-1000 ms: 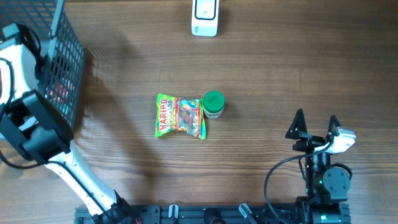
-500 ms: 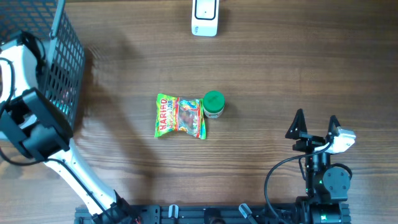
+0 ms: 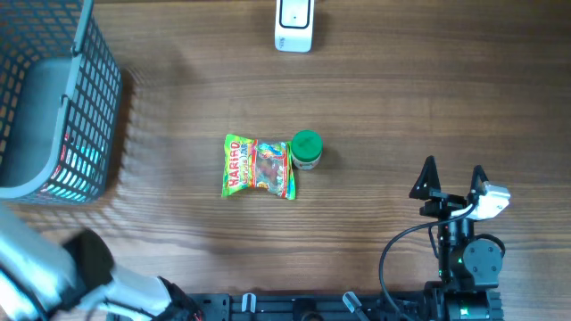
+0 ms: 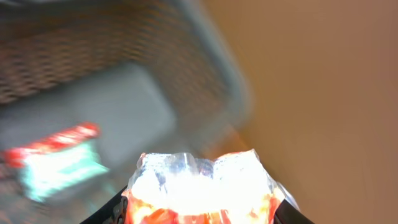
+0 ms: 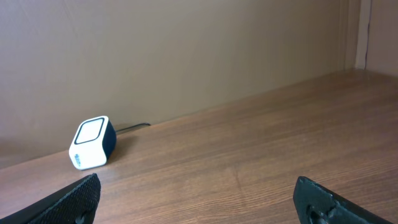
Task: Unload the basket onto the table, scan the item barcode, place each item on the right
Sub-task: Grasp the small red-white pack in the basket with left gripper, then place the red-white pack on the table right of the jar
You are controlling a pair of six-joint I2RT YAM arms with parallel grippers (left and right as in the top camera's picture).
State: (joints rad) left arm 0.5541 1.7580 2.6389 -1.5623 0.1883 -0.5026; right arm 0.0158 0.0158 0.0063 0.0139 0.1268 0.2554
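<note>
- Crinkly foil packet [image 4: 199, 180], orange-red under a glare-white top edge, seen in the left wrist view, pinched at its lower sides by the left gripper [image 4: 199, 213].
- Left gripper clenched on that packet, one dark finger at each bottom corner.
- Packet held aloft near the rim of the dark mesh basket [image 4: 205, 56]; view heavily blurred, no barcode legible.
- On the basket's grey floor, a red-and-teal pack [image 4: 53, 158], also visible from overhead through the mesh [image 3: 76, 160].
- Basket [image 3: 89, 107] at the table's far left corner; left arm [image 3: 53, 276] a blur at the near left edge.
- White scanner [image 3: 294, 25] at the far middle edge of the wooden table [image 3: 401, 98], well apart from the basket; same scanner small in the right wrist view [image 5: 92, 142].
- Mid-table: Haribo bag [image 3: 259, 167] lying flat, green-lidded jar [image 3: 307, 150] touching its upper right corner.
- Right gripper [image 3: 453, 174] near the right front edge, released, jaws spread wide, nothing between them.
</note>
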